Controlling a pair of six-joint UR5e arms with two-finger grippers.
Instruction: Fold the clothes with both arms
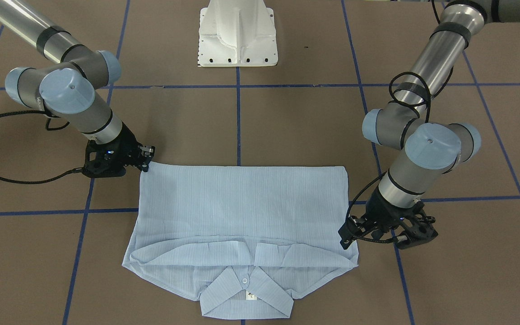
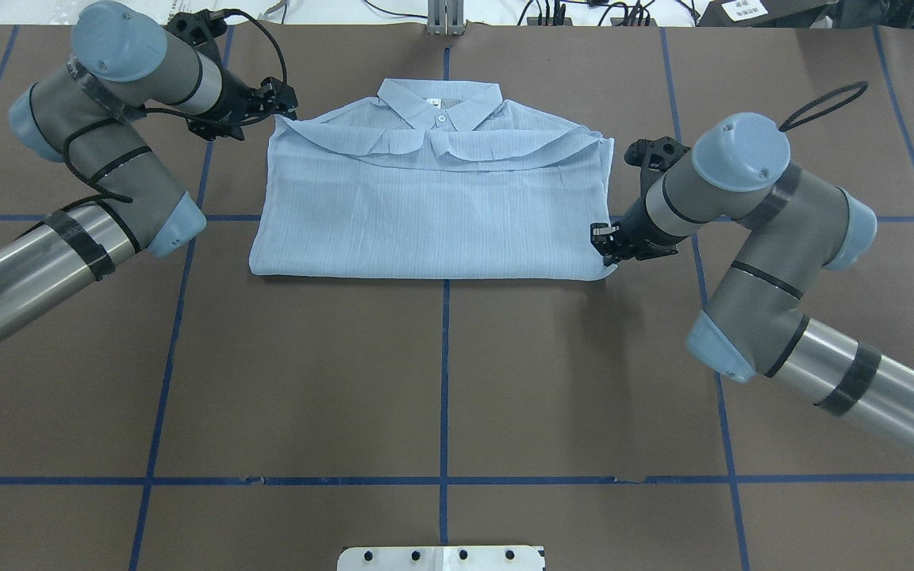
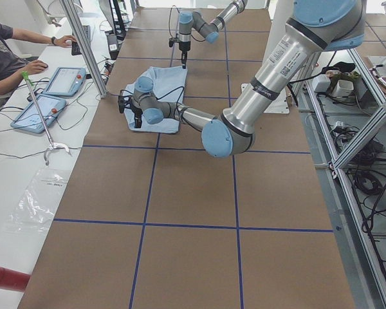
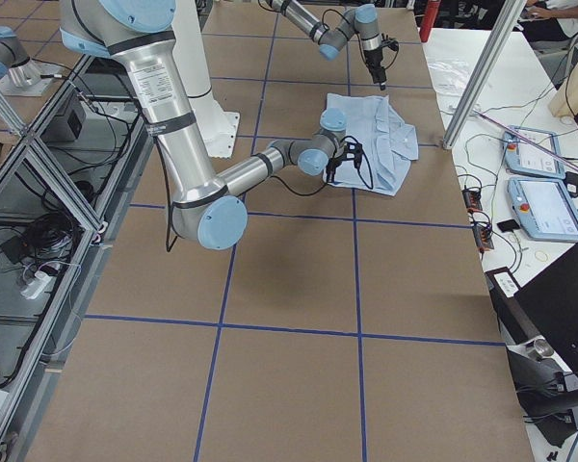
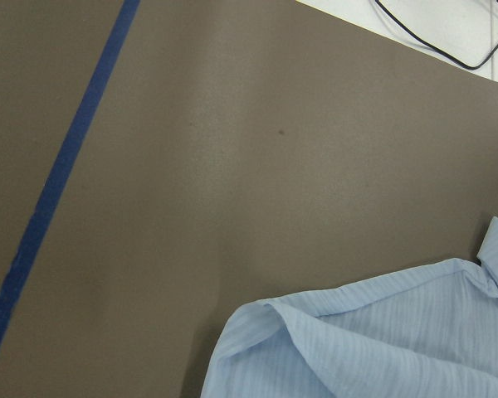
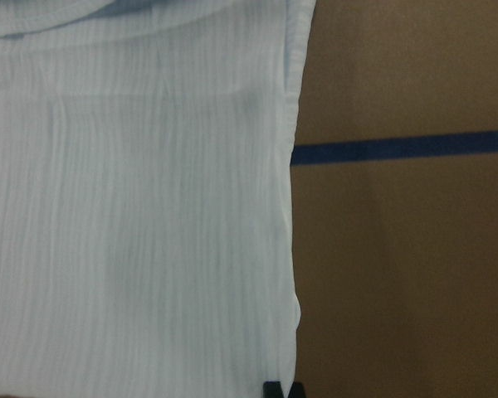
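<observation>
Here the left gripper (image 2: pixel 281 100) sits beside the far left corner of the shirt (image 2: pixel 433 206), left arm (image 2: pixel 108 166) sharply elbowed; the shirt lies folded flat on the table (image 2: pixel 306 381), collar away from the robot; the right gripper (image 2: pixel 603 243) meets its near right corner, right arm (image 2: pixel 750 206) bent low; the left is open, the right shut.

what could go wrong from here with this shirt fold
1. The left gripper and right gripper sit by diagonally opposite corners of the shirt; uneven pulls could skew the fold.
2. The shoulder corner by the left gripper is layered and puckered, so a grasp may catch only the top layer.
</observation>
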